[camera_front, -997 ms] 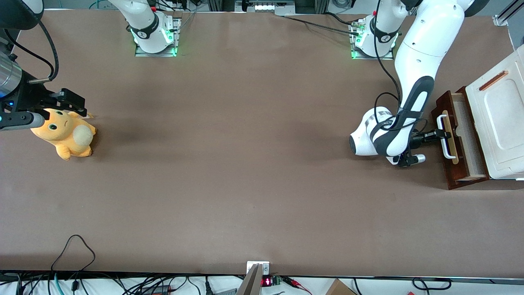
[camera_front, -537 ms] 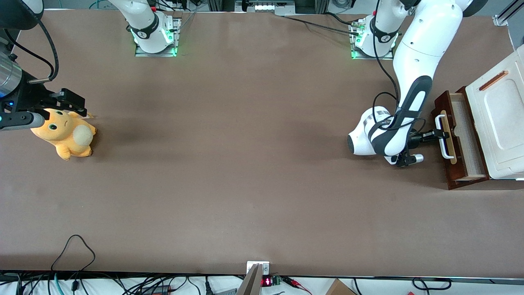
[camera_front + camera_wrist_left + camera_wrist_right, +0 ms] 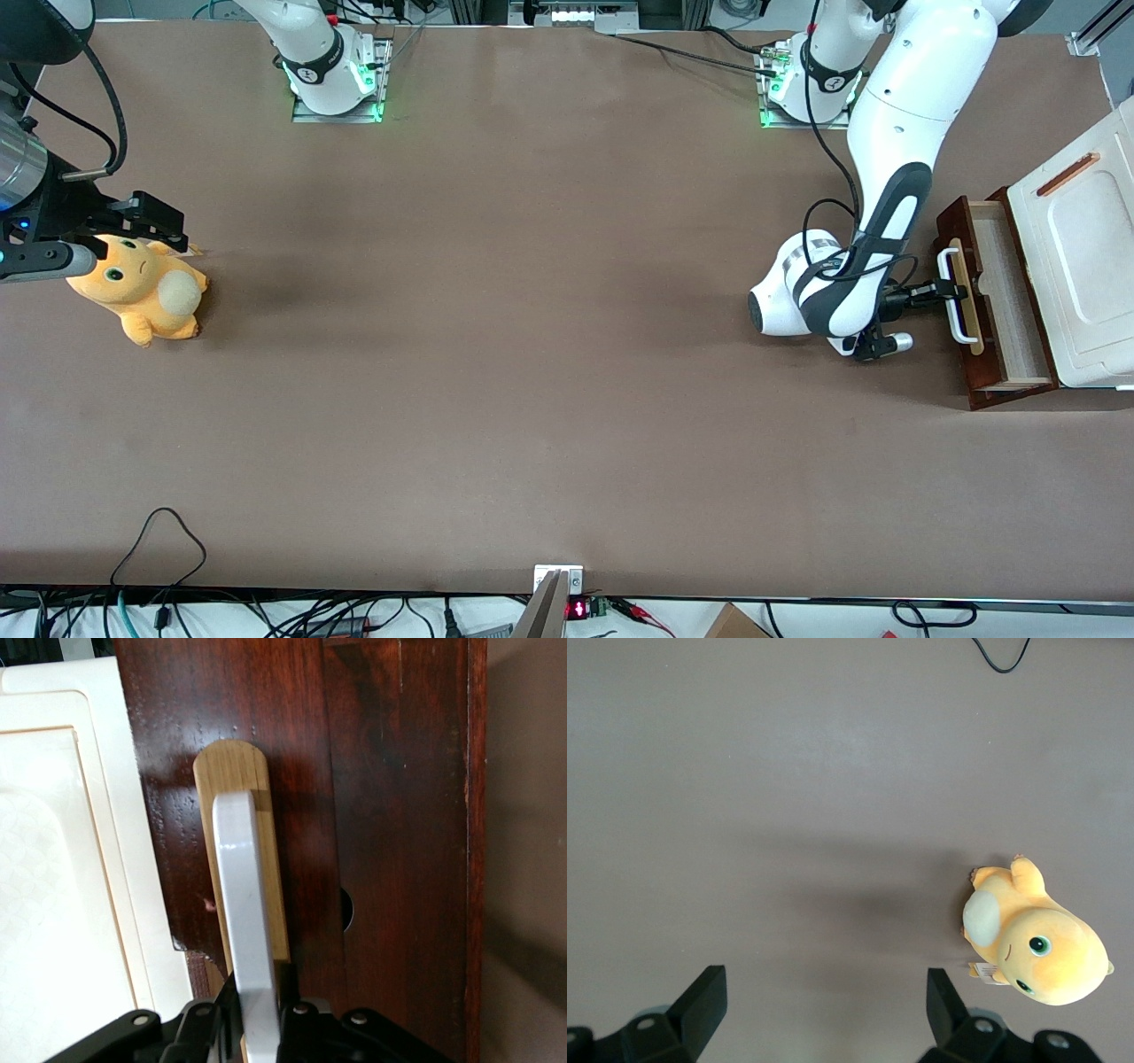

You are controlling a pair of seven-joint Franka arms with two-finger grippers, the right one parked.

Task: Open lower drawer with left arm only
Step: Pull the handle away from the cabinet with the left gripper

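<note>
Yellow plush toy (image 3: 137, 288) lies toward the parked arm's end; end effector (image 3: 946, 289) clamps the lower drawer (image 3: 992, 301) handle (image 3: 251, 939).

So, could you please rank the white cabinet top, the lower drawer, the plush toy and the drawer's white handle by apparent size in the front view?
1. white cabinet top
2. lower drawer
3. plush toy
4. white handle, held by the left gripper in front of the drawer

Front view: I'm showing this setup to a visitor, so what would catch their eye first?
Probably the left arm, its gripper shut on the white handle of the lower drawer, which stands partly open under a white boxy top. Next, the orange plush toy toward the parked arm's end of the table.
</note>
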